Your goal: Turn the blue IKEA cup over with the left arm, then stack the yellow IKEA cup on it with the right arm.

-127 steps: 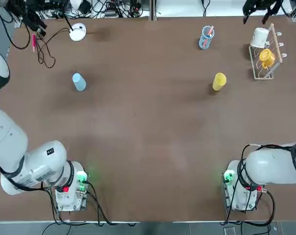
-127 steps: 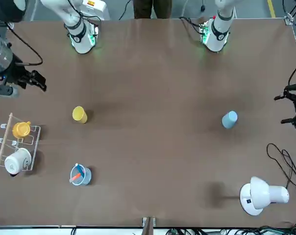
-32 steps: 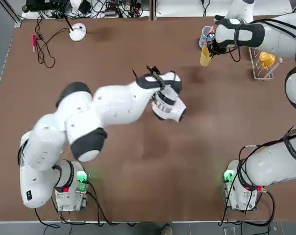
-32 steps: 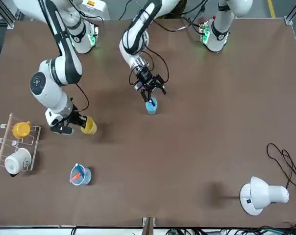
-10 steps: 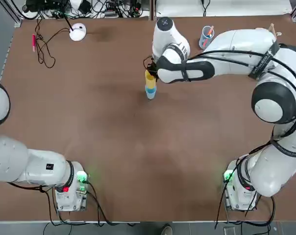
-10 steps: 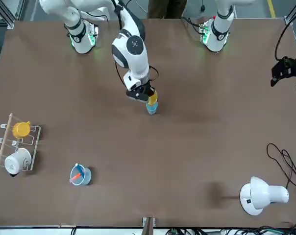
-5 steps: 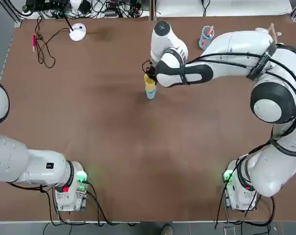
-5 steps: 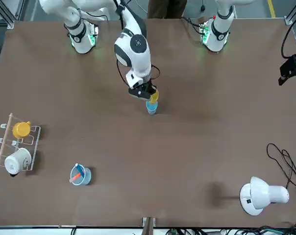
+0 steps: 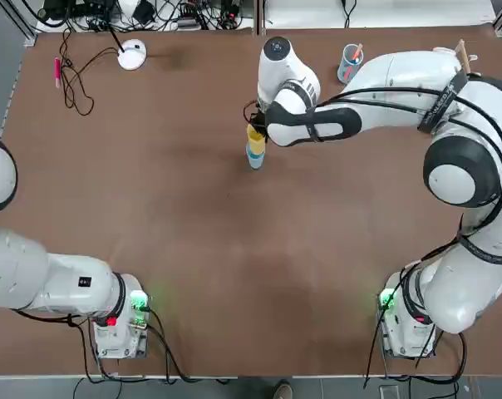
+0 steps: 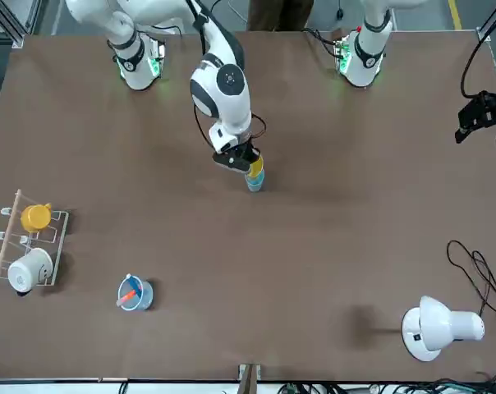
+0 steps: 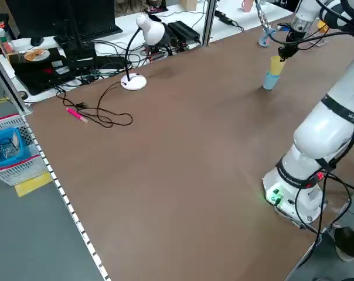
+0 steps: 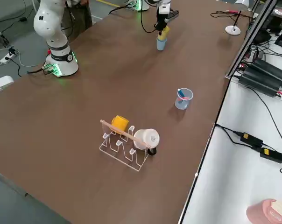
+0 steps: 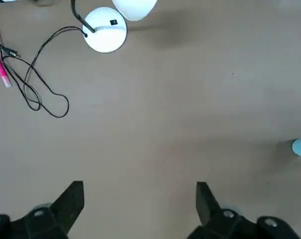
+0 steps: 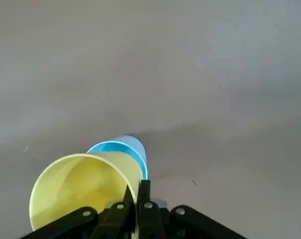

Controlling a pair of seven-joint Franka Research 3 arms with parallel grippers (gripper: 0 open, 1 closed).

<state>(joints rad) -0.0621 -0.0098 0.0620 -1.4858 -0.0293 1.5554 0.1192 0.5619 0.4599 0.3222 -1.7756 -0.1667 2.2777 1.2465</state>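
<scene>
The blue IKEA cup (image 9: 254,157) stands near the middle of the table, also visible in the front view (image 10: 254,183). Right above it is the yellow IKEA cup (image 9: 256,136), tilted, its open mouth (image 14: 85,184) facing the right wrist camera. My right gripper (image 14: 143,191) is shut on the yellow cup's rim, and the blue cup (image 14: 125,148) shows just past it. I cannot tell whether the two cups touch. My left gripper (image 10: 480,115) hangs over the table's left edge, fingers open and empty (image 13: 139,199).
A white desk lamp (image 9: 132,55) and loose cables (image 9: 68,79) lie at the far left corner. A clear-blue cup with sticks (image 9: 349,62) stands at the far right. A wire rack with an orange mug and a white mug (image 10: 26,238) sits beyond it.
The right gripper has shifted the yellow cup slightly above the blue cup. The left gripper has wavered a little near the table's left edge.
</scene>
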